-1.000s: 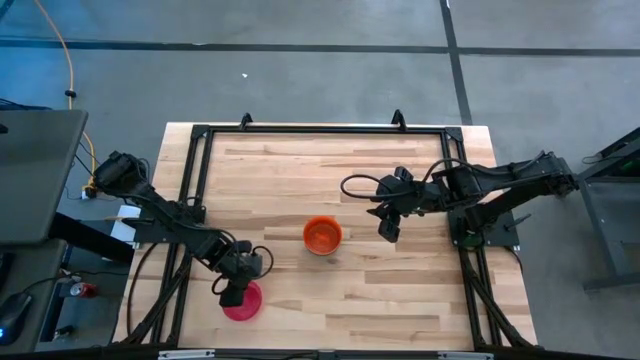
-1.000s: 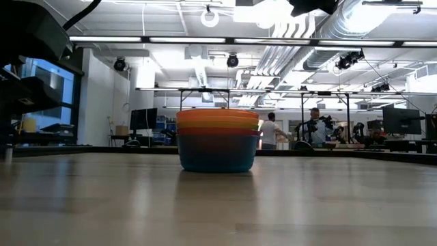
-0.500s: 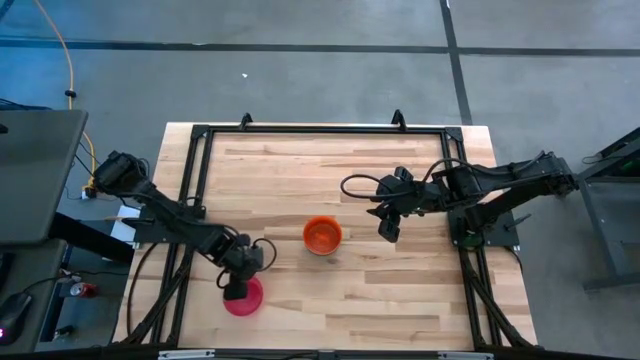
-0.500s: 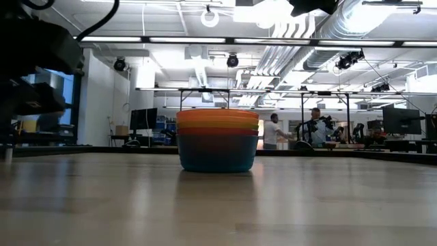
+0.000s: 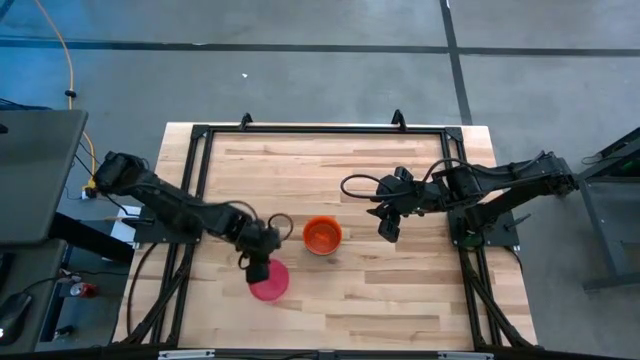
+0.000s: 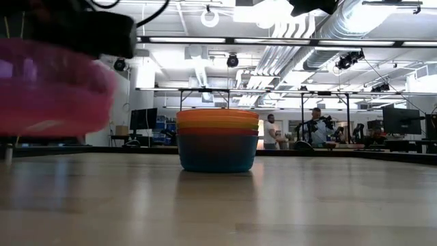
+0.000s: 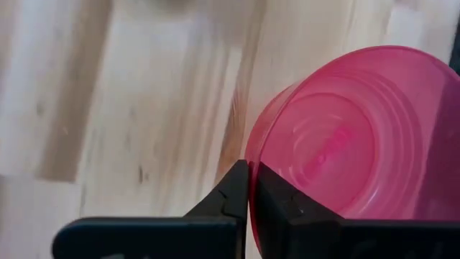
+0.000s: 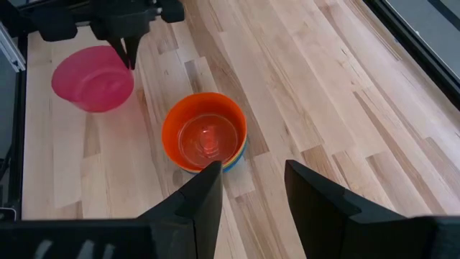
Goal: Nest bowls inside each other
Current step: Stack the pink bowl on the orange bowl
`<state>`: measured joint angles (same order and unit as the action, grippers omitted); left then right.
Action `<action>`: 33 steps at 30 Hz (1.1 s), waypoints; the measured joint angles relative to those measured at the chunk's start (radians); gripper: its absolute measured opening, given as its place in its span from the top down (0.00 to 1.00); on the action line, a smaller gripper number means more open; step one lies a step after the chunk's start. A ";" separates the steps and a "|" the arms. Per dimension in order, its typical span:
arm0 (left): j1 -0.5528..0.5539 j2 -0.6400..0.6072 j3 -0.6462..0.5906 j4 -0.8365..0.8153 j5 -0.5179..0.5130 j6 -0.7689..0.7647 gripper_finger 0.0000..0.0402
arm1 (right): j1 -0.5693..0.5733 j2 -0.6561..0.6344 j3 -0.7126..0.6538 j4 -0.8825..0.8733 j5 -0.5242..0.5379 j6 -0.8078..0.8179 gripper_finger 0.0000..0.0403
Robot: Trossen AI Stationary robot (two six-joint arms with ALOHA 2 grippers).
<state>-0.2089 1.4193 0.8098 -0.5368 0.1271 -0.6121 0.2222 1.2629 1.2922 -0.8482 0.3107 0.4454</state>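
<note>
A stack of nested bowls (image 5: 322,235), orange on top and blue at the bottom (image 6: 218,140), stands on its base near the table's middle. Left of it and nearer the front, a pink bowl (image 5: 269,283) hangs open side up, with my left gripper (image 5: 258,262) shut on it. The low view shows the pink bowl (image 6: 48,89) above the tabletop. My right gripper (image 5: 388,230) waits open to the right of the stack, its fingers (image 8: 208,194) above the table and apart from the stack's orange bowl (image 8: 205,137). My left gripper (image 7: 249,188) pinches the pink bowl's rim (image 7: 251,155) on the bowl's far side, one finger inside the wall and one outside. The fingers (image 8: 129,47) come from above, pointing down. The bowl hangs lifted clear of the table, open side up.
A black frame (image 5: 200,135) runs along the table's far, left and right edges. Bare wood lies between the pink bowl and the stack and along the front (image 5: 380,310). People and benches show in the room beyond the table (image 6: 314,130).
My left gripper has shut on the pink bowl's rim, lifted the bowl off the table, and carried it toward the table's right edge and slightly farther back, toward the stack. The bowl has come into the low view at the left.
</note>
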 joint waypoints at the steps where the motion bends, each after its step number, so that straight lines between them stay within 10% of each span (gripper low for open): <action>1: 0.020 0.000 0.014 -0.007 0.005 0.005 0.99 | 0.000 0.000 0.000 0.000 0.000 0.000 0.64; 19: 0.389 0.001 0.302 -0.118 -0.043 0.119 1.00 | 0.000 0.000 0.000 0.000 0.000 -0.026 0.64; 33: 0.402 0.276 0.526 -0.184 0.002 0.241 1.00 | 0.000 0.000 0.000 -0.012 0.000 -0.026 0.64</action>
<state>0.1931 1.6952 1.3358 -0.7210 0.1286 -0.3708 0.2222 1.2633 1.2922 -0.8607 0.3103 0.4195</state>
